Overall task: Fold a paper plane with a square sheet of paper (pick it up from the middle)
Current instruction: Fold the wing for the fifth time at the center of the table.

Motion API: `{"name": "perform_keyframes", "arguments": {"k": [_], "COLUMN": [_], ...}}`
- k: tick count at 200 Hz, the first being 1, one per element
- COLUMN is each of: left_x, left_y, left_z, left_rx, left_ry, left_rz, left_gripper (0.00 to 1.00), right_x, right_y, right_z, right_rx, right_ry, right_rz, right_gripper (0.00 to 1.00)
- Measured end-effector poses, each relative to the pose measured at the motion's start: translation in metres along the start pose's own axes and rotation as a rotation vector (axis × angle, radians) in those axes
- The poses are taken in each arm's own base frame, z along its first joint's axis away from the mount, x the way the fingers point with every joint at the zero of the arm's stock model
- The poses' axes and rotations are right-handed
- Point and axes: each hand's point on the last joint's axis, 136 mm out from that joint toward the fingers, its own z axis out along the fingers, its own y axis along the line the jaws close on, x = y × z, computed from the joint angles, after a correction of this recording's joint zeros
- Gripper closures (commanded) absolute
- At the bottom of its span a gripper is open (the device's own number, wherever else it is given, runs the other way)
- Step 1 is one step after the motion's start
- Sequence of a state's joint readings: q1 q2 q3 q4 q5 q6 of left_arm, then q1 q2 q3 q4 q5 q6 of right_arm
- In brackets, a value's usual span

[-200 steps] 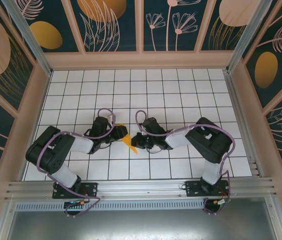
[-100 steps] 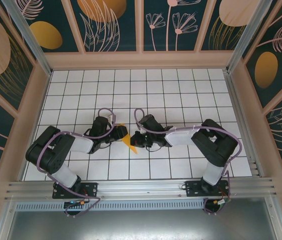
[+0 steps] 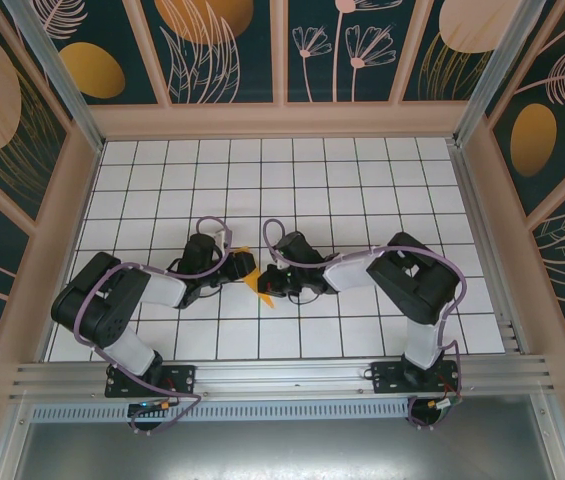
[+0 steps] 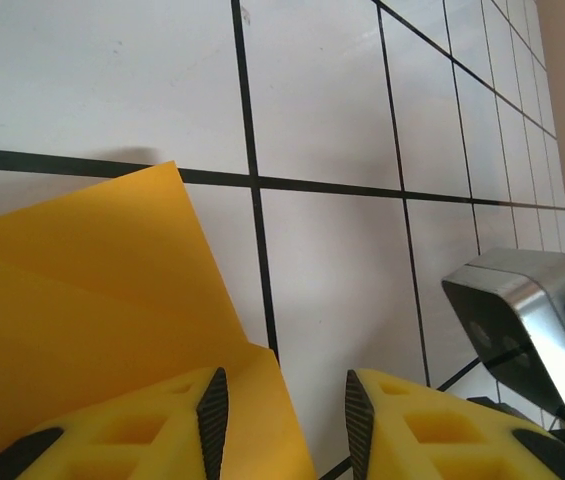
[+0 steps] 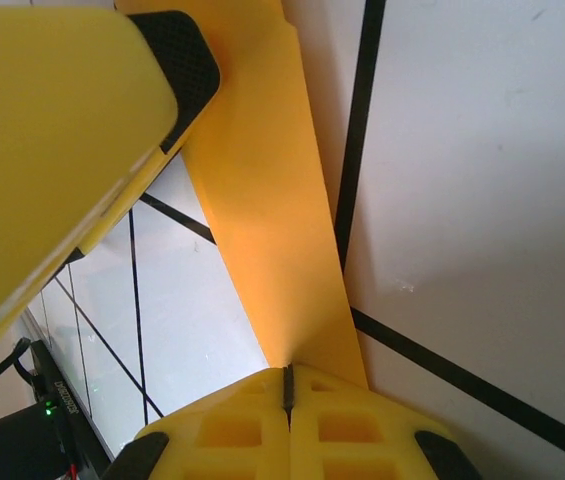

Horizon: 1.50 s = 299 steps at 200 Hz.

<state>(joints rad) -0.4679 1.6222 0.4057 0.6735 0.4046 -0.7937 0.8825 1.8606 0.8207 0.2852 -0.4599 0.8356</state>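
The square sheet of paper (image 3: pixel 253 278) is folded into a narrow, pointed orange-yellow shape lying between my two grippers at mid-table. My right gripper (image 5: pixel 287 385) is shut on the near end of the paper strip (image 5: pixel 262 200), pads pressed together with the paper pinched in the seam. My left gripper (image 4: pixel 285 420) is open. A creased layer of the paper (image 4: pixel 92 290) lies under its left finger (image 4: pixel 212 415) and reaches partly into the gap. From above, the left gripper (image 3: pixel 233 268) and right gripper (image 3: pixel 268 281) nearly touch across the paper.
The white gridded table (image 3: pixel 362 190) is walled in by patterned panels on three sides. A metal rail (image 3: pixel 282 375) runs along the near edge. The left gripper's yellow finger (image 5: pixel 62 130) looms close in the right wrist view, and the right wrist's camera housing (image 4: pixel 532 310) shows in the left wrist view.
My right gripper has edged left toward the left gripper, still holding the paper, and its elbow swung out and back. The left arm has stayed put.
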Motion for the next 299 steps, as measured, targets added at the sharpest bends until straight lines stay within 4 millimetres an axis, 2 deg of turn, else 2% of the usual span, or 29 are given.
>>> {"name": "perform_keyframes", "arguments": {"k": [148, 199, 236, 266, 299], "left_x": [-0.025, -0.047, -0.055, -0.065, -0.076], "left_y": [0.021, 0.041, 0.048, 0.06, 0.05], "left_z": [-0.013, -0.02, -0.024, -0.036, -0.044], "left_rx": [-0.018, -0.107, -0.137, -0.206, -0.207], "left_ry": [-0.041, -0.089, -0.098, -0.138, -0.158], "left_rz": [-0.048, -0.102, -0.126, -0.14, -0.122], "left_gripper": [0.57, 0.56, 0.55, 0.53, 0.52], "right_x": [0.0, 0.0, 0.0, 0.0, 0.0], "right_y": [-0.001, -0.001, 0.0, 0.0, 0.0], "right_z": [0.0, 0.0, 0.0, 0.0, 0.0], "right_rx": [0.024, 0.028, 0.029, 0.03, 0.031], "right_ry": [-0.019, -0.017, -0.017, -0.016, -0.016], "right_rz": [-0.027, -0.025, -0.025, -0.024, -0.025], "right_gripper": [1.0, 1.0, 1.0, 1.0, 1.0]}}
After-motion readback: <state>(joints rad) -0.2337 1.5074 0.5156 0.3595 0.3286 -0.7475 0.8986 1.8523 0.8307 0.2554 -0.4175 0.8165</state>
